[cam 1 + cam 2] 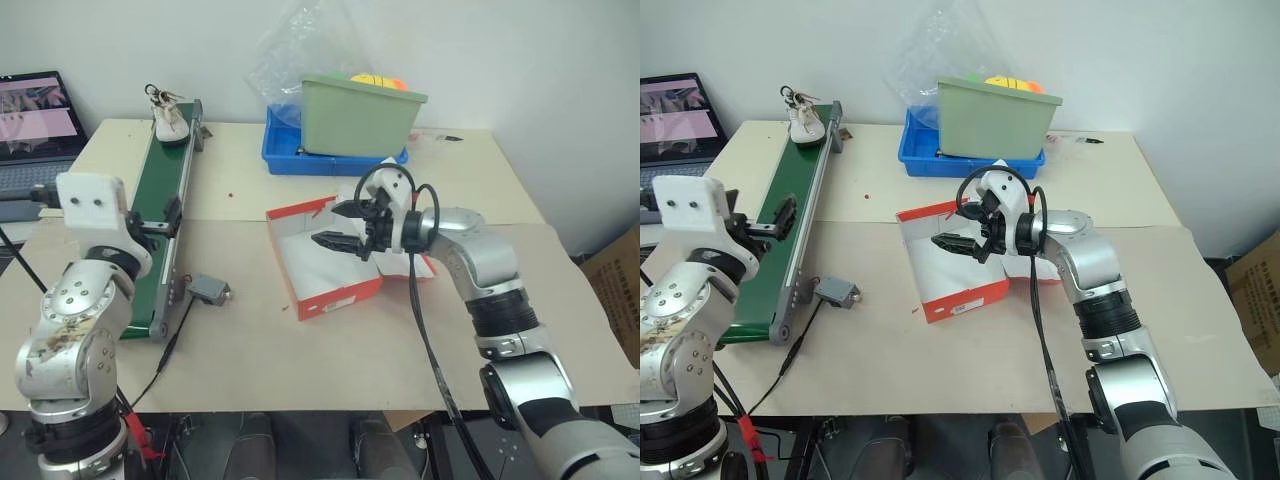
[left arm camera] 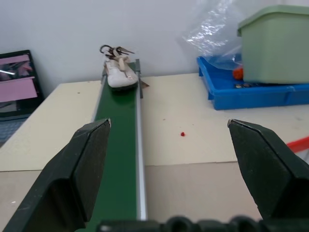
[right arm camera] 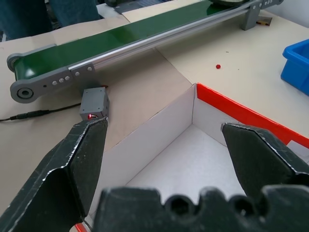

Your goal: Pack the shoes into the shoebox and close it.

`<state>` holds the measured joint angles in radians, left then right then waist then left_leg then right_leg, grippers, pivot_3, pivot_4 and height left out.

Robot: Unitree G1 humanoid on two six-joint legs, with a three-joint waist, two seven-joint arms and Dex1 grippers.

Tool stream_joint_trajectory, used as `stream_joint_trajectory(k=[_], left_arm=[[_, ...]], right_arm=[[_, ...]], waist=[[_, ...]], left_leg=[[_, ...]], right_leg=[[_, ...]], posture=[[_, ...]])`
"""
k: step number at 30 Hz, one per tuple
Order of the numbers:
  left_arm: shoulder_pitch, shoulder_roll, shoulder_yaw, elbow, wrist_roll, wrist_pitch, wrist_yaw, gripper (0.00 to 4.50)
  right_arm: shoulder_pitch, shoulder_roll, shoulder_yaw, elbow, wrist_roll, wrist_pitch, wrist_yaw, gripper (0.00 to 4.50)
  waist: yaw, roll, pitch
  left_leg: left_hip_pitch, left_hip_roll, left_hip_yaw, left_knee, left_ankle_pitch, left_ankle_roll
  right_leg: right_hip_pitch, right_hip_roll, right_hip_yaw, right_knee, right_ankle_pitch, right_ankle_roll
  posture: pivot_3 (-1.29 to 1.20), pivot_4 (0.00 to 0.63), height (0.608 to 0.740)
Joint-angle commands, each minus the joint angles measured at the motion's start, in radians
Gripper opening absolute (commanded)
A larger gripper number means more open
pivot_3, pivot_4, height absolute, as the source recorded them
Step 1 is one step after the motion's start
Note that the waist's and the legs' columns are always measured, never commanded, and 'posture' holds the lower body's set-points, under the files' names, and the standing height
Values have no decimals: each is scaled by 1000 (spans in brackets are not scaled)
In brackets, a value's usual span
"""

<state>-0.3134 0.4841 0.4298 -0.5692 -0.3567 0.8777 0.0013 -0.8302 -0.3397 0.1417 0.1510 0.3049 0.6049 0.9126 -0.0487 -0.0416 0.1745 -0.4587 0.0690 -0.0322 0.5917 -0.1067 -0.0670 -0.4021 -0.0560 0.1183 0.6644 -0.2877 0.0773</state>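
Red shoebox (image 1: 330,290) lies open, white inside; right claw (image 1: 342,226) gapes wide above it, holding nothing; left claw (image 2: 169,145) likewise.

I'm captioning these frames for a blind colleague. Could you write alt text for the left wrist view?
The open left gripper points along a green conveyor belt toward one white shoe with dark laces at its far end. To one side on the table stand a blue tray and a green bin.
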Motion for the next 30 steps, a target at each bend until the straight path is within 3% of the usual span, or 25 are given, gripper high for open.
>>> stream_joint_trajectory(k=[1, 21, 30], left_arm=[[-19, -11, 40, 21, 31, -12, 41, 4158], [-183, 12, 9, 478, 94, -278, -17, 4158], [-237, -16, 27, 583, 74, -327, -8, 4158]], right_arm=[[-12, 25, 3, -77, 42, 15, 11, 4477], [20, 32, 18, -189, 83, 71, -29, 4477], [42, 12, 7, -228, 87, 93, -69, 4477]], waist=[[1, 0, 0], [6, 0, 0], [7, 0, 0]], left_leg=[[0, 0, 0, 0, 0, 0], [0, 0, 0, 0, 0, 0], [0, 0, 0, 0, 0, 0]], right_leg=[[0, 0, 0, 0, 0, 0], [0, 0, -1, 0, 0, 0], [0, 0, -1, 0, 0, 0]], posture=[[0, 150, 740], [0, 150, 740], [0, 150, 740]])
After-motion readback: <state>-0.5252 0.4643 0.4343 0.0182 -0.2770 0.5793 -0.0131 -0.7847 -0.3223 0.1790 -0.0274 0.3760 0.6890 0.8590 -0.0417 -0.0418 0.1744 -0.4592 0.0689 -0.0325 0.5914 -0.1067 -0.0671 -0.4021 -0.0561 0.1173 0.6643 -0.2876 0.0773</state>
